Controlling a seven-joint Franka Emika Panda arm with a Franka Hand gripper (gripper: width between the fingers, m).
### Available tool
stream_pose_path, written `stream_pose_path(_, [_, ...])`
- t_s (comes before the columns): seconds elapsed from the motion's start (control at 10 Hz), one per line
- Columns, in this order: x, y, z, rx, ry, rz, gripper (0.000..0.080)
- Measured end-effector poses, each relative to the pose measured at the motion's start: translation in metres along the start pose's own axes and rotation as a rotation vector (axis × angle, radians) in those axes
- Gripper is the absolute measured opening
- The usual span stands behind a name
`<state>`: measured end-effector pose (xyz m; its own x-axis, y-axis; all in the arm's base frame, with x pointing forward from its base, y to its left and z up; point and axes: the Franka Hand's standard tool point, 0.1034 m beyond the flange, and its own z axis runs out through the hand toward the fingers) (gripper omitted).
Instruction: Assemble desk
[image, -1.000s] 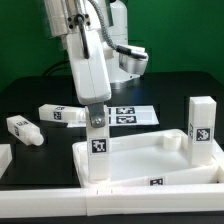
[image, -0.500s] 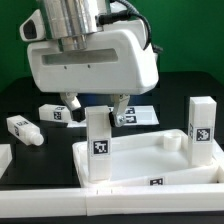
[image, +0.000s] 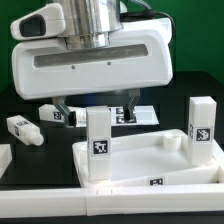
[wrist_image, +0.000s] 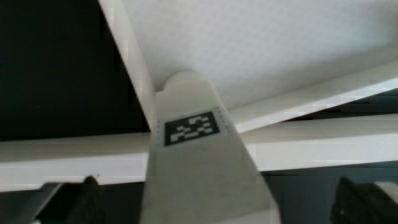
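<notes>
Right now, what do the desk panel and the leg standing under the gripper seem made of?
Desk panel: probably moulded white plastic, matte, given its smooth raised rim. Leg: likely the same plastic, smooth faces, carrying a printed black-and-white tag.

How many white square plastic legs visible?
4: upright leg under end effector, second upright leg, on white panel; two lying on black table: outer leg, inner leg, partly hidden.

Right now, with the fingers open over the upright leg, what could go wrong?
1. The fingers stand open either side of the leg; closing off-centre could tilt it in the desk panel.
2. A sideways move might knock the other upright leg.
</notes>
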<state>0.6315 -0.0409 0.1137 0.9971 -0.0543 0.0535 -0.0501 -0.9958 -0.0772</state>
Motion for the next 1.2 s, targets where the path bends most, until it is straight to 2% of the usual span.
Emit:
stream_pose_path(0.2, [-0.0004,-0.0002,0.0006,0.003,0.001,0.069,0.0637])
stream_pose_path(0.4, [-0.0006,0.0028,0.0005,0.000,0.001,0.193,0.0290])
stream_pose_path(0.8, [0.0012,0.0067,-0.0007,-0.006,0.018,0.872,0.0290])
stream_pose_path(0.9, [0.0003,0.0043,0.0021,0.006,0.011,1.081,0.0290])
stream_pose_path(1.0, [0.0006,0.0066,0.0016,0.032,0.002,1.219,0.0290])
stream_pose_path(1.2, [-0.0002,0.0056,0.0024,0.039,-0.006,1.269,0.0290])
